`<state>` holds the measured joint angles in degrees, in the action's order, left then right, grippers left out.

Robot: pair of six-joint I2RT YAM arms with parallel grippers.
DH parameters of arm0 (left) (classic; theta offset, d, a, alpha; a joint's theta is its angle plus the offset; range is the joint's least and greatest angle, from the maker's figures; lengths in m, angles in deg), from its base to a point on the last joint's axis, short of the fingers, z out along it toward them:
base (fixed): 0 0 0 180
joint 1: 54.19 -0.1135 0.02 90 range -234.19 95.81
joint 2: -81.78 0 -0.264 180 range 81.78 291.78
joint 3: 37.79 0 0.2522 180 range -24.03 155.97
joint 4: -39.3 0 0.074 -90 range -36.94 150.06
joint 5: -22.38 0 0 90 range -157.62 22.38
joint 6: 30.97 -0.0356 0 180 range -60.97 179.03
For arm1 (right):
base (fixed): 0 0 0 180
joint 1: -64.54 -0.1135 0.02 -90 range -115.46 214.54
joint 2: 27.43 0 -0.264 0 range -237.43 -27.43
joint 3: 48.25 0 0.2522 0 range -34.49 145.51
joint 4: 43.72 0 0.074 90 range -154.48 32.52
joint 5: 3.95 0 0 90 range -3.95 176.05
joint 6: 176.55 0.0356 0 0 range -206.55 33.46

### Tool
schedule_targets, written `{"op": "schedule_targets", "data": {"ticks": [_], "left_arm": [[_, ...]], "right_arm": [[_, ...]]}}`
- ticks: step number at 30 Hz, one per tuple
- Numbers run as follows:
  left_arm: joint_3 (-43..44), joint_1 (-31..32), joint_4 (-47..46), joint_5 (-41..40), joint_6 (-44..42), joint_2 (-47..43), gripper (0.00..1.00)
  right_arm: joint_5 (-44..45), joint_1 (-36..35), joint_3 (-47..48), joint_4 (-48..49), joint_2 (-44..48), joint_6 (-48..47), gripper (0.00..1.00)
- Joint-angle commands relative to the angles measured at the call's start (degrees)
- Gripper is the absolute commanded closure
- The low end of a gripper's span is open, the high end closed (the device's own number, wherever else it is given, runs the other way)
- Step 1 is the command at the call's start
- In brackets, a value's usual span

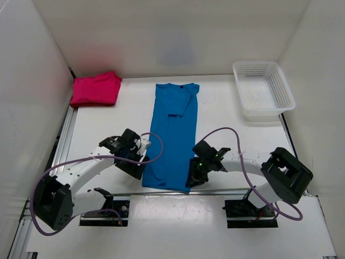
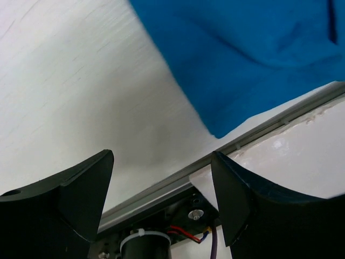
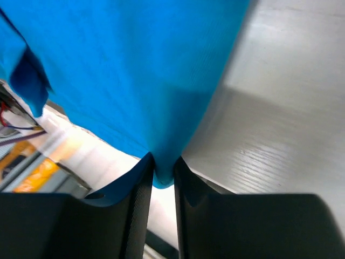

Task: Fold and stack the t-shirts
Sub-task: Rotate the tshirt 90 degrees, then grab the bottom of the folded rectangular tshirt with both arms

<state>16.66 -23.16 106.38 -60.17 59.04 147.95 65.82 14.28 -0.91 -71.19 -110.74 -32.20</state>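
Observation:
The blue t-shirt lies folded lengthwise into a long strip down the middle of the table, collar at the far end. My right gripper is shut on its near right hem corner; the wrist view shows the blue cloth pinched between the fingers. My left gripper is open and empty just left of the near left hem corner. The pink-magenta t-shirt lies folded at the far left corner. The dark red t-shirt is out of view.
A white mesh basket stands at the far right. White walls enclose the table on three sides. A metal rail runs along the table's near edge by the arm bases.

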Motion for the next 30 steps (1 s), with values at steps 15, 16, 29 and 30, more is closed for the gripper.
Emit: {"op": "schedule_targets", "data": {"ticks": [15,16,29,30], "left_arm": [[-3.15,13.01,-12.63,-2.26,-0.01,10.12,0.2],[-3.16,13.01,-12.63,-2.26,-0.01,10.73,0.24],[-0.08,17.65,-12.63,3.81,-0.01,14.86,0.66],[-0.69,17.67,-12.63,3.81,-0.01,14.86,0.76]], "right_arm": [[5.2,0.43,-0.71,-6.15,1.22,-6.18,0.73],[5.2,0.43,-0.71,-6.15,1.22,-6.18,0.73],[3.01,0.43,-1.77,-5.62,2.8,-6.71,0.55],[3.0,0.43,-2.29,-5.62,2.8,-6.71,0.55]]}}
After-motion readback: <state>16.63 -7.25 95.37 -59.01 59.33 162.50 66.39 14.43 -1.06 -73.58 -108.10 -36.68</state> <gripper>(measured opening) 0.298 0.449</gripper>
